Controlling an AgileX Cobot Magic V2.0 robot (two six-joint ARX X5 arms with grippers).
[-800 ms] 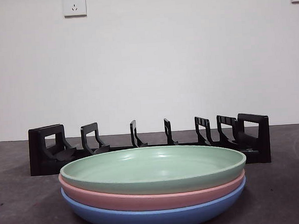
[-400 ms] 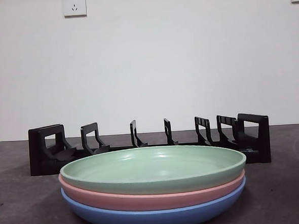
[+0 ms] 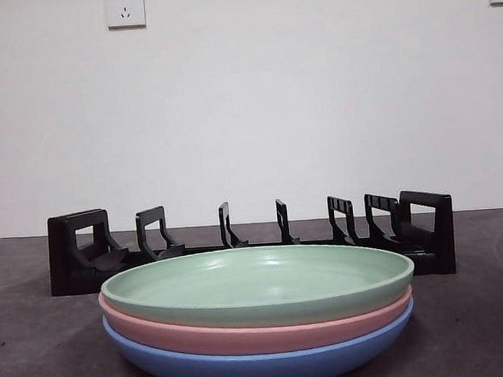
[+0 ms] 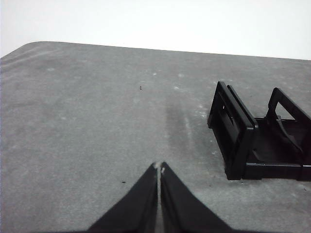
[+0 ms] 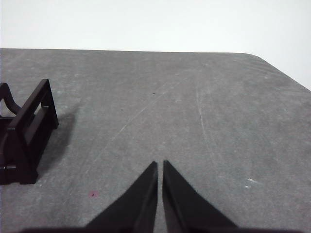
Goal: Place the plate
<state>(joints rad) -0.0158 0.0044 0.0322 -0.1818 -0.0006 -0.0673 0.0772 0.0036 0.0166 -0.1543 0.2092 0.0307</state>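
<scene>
Nothing is shifting between the earlier front pictures and this one: the three stacked plates are sitting exactly as they were, filling the lower centre of the front frame, and no arm is showing there.

The green plate (image 3: 257,284) is lying on top, nested on the pink plate (image 3: 256,333), which is resting in the blue plate (image 3: 261,365). Behind them, across the middle of the frame, the black rack (image 3: 251,244) is standing with its slots bare.

Both arms are waiting off to the sides. The left gripper (image 4: 159,168) is hanging over bare table (image 4: 87,121) with its jaws pressed together and holding nothing; the right gripper (image 5: 160,165) is showing only a thin slit between its tips, also holding nothing.

Trouble, as I judge it, lies in the nesting. The plates are sitting snugly, so a grip on the green rim could be dragging the pink one up with it (or sliding the whole stack). The rims look thin and smooth, so a shallow pinch may be slipping. A plate tilted badly could also be knocking a divider instead of dropping into a slot.

Only the front view is showing the plates. The wrist views are missing them, each catching just one end of the rack: at the right edge of the left picture, at the left edge of the right one.
</scene>
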